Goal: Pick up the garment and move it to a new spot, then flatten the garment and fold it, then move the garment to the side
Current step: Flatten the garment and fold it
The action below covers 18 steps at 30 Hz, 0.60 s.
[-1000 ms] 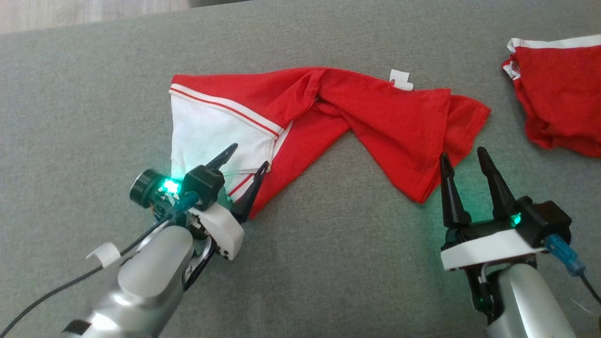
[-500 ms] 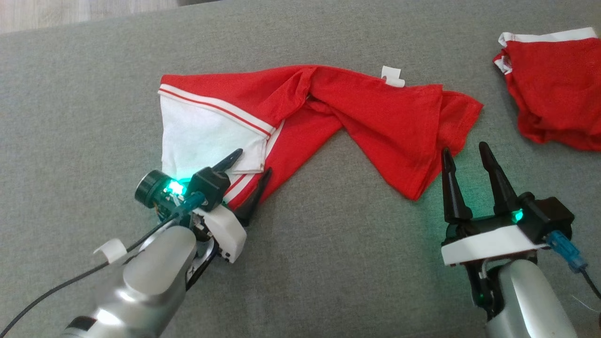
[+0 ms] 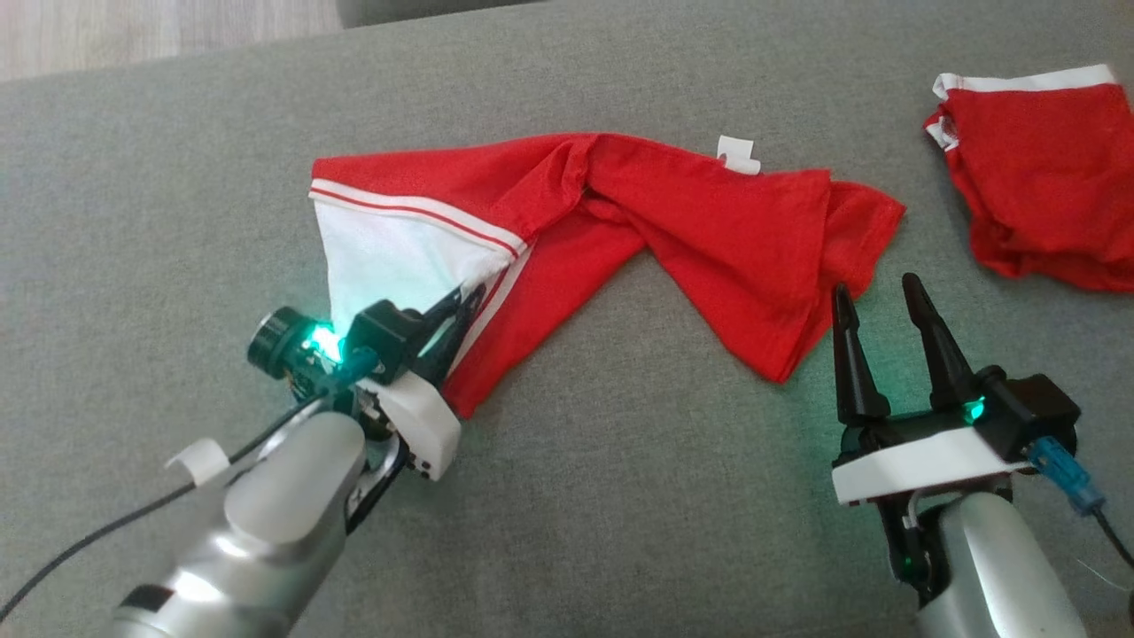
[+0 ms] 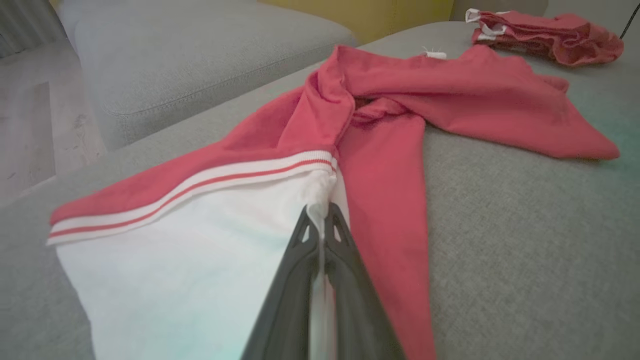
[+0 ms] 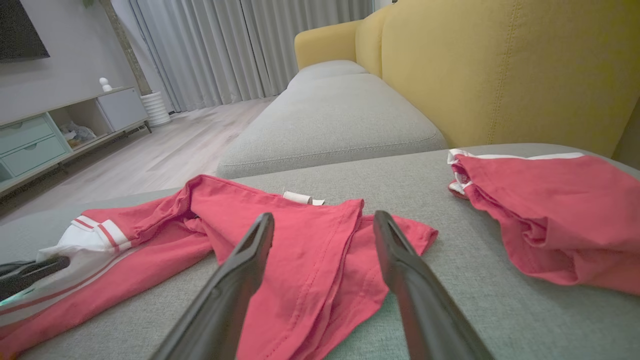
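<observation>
The garment (image 3: 709,213) is red with a white panel and striped trim, and it lies twisted across the grey cushion (image 3: 620,496). My left gripper (image 3: 468,299) is shut on its white striped edge at the left end; the left wrist view shows the closed gripper (image 4: 320,214) with white cloth pinched between the fingers. My right gripper (image 3: 873,288) stands open just off the garment's lower right corner, touching nothing. In the right wrist view that gripper (image 5: 322,217) frames the red hem of the garment (image 5: 300,240).
A second red garment (image 3: 1045,195) lies crumpled at the far right of the cushion. A small white label (image 3: 737,155) sticks up from the garment's back edge. Wooden floor (image 3: 133,35) lies beyond the far left edge. A yellow backrest (image 5: 500,65) rises behind.
My left gripper has closed on the white striped edge, which it straddled open before. The white panel has drawn tighter toward the fingers. The right gripper has stayed put.
</observation>
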{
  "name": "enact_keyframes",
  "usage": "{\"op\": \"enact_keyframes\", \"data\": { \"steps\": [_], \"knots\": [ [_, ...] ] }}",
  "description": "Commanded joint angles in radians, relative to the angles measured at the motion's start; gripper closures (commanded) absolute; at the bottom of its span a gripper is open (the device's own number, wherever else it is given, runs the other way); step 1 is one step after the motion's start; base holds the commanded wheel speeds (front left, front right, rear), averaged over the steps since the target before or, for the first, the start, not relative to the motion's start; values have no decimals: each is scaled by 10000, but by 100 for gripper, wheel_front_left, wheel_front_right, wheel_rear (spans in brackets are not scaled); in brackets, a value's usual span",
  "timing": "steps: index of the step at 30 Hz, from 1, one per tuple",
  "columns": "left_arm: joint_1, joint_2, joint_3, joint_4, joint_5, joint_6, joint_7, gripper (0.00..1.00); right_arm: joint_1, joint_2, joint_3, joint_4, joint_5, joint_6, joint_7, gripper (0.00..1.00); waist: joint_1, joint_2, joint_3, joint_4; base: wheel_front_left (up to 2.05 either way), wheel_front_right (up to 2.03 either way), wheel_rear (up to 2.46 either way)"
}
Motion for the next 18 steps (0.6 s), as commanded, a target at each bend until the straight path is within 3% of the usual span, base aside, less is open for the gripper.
{"op": "enact_keyframes", "data": {
  "steps": [1,10,18],
  "knots": [
    [-620,345,388,-315,-5,90,-34,100,-137,-31,216,-245,73,-9,-109,0,0,0,-64,2,0,0,0],
    [-2230,1312,471,-1339,130,-213,1181,100,-197,-31,440,-144,228,-9,-109,0,0,0,-124,-195,0,0,0],
    [-4301,2321,247,-1197,143,-551,2781,100,-433,-31,852,-135,632,-9,-109,0,0,0,388,-1012,0,0,0]
  ]
}}
